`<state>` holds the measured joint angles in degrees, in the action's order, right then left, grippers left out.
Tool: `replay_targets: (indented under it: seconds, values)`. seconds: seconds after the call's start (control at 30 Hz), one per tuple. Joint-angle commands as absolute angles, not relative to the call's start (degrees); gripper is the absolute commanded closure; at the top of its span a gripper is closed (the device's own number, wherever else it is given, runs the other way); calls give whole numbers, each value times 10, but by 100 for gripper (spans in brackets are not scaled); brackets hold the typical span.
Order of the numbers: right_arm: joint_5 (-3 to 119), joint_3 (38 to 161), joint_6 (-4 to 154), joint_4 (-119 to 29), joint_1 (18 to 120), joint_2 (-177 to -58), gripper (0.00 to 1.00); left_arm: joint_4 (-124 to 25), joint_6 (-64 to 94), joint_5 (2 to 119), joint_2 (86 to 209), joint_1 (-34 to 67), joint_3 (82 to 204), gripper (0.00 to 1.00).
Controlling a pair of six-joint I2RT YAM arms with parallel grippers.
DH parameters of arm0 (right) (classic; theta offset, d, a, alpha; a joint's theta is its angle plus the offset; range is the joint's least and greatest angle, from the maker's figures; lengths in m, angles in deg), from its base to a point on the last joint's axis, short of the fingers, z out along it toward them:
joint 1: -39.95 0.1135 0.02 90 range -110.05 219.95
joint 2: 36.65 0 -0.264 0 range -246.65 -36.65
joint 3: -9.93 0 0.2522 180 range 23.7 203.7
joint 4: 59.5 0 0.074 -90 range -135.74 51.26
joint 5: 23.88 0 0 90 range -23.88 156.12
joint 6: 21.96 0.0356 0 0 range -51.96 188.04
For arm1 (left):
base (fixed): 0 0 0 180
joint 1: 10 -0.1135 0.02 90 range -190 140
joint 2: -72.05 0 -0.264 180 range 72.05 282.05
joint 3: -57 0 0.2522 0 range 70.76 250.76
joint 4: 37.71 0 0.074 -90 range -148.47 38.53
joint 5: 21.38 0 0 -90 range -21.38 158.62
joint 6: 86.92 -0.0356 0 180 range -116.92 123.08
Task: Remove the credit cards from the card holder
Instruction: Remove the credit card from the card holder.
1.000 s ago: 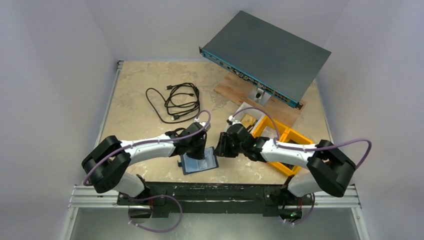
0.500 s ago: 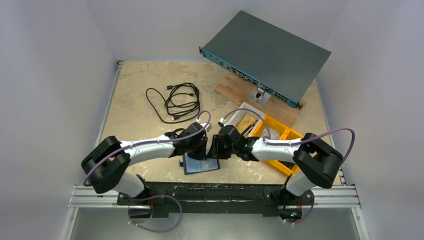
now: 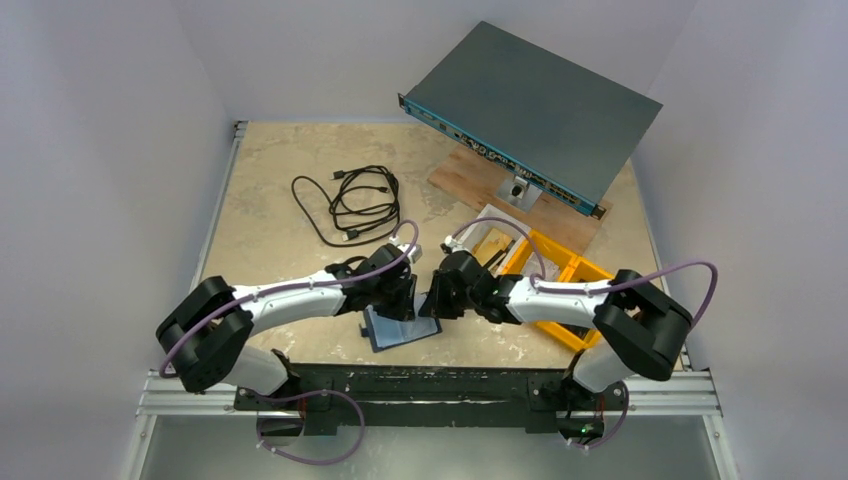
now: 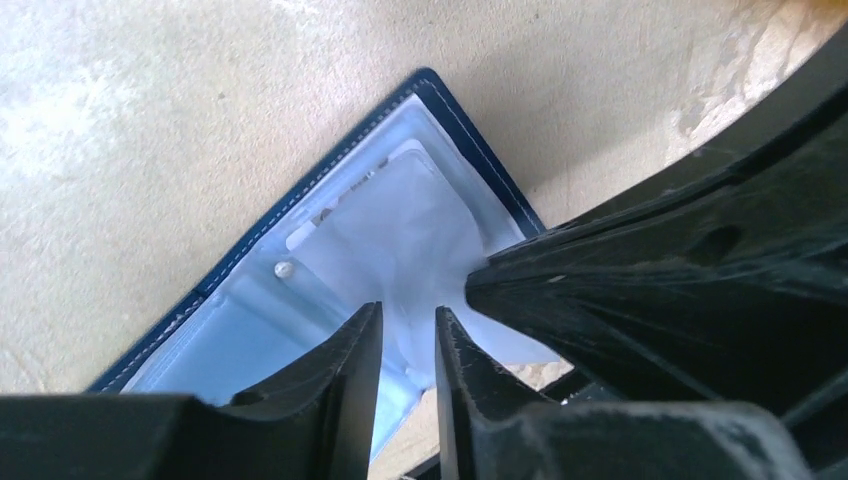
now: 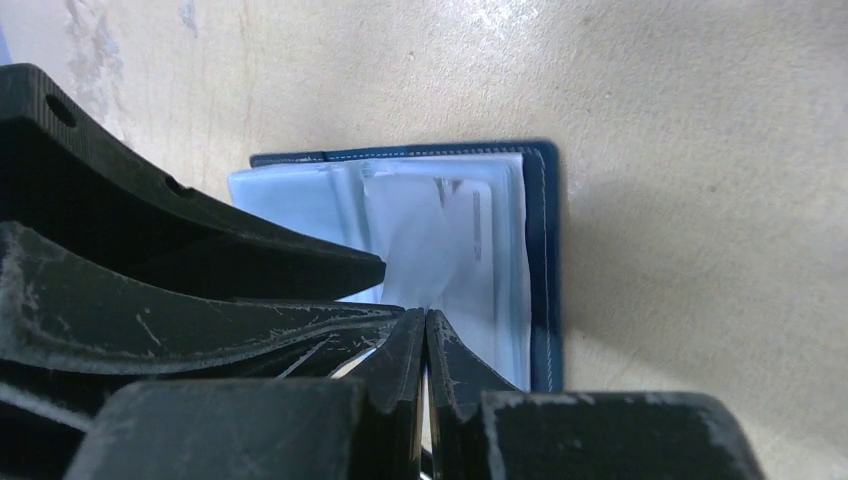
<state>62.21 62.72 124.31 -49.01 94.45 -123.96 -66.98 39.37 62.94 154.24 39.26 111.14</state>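
The card holder [image 3: 392,331] lies open on the table near the front edge, navy outside [image 5: 541,250], with pale blue clear sleeves inside [image 4: 300,275]. A pale card shows inside a sleeve [image 5: 482,232]. My left gripper [image 3: 400,303] is over its left part; in its wrist view the gripper [image 4: 408,316] is closed to a narrow gap with a clear sleeve leaf running up between the fingers. My right gripper [image 3: 432,303] meets it from the right, and in its own wrist view that gripper [image 5: 425,316] is shut on a thin lifted sleeve leaf. I cannot tell whether a card is in that leaf.
A coiled black cable [image 3: 352,202] lies at the back left. A grey rack unit [image 3: 530,105] rests tilted on a wooden board [image 3: 470,180] at the back right. Yellow bins [image 3: 572,275] and a small white box [image 3: 492,238] stand behind the right arm.
My right gripper has moved left onto the card holder and closed on a leaf. The holder now looks partly lifted and turned slightly. The left gripper has stayed on the holder.
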Motion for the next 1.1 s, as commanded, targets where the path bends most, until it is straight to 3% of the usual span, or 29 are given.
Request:
replay_targets:
  seconds: [0.0,0.13,0.43,0.6,0.8,0.93,1.07]
  values:
    - [666,613,1262,-464,948,-1178,100,-703,392,651,1492,385,1131,69]
    - [711,608,1266,-427,948,-1134,100,-747,398,675,1459,376,1134,65]
    - [713,631,1247,-419,959,-1133,100,-794,405,684,1427,353,1127,83]
    - [694,665,1244,-441,990,-1187,100,-805,403,680,1412,342,1128,85]
    - [667,717,1240,-467,1014,-1269,83,-816,402,662,1396,330,1130,85]
    - [663,726,1236,-479,1014,-1286,65,-821,401,654,1385,325,1132,86]
    - [647,724,1241,-481,1014,-1283,55,-825,402,643,1378,320,1135,85]
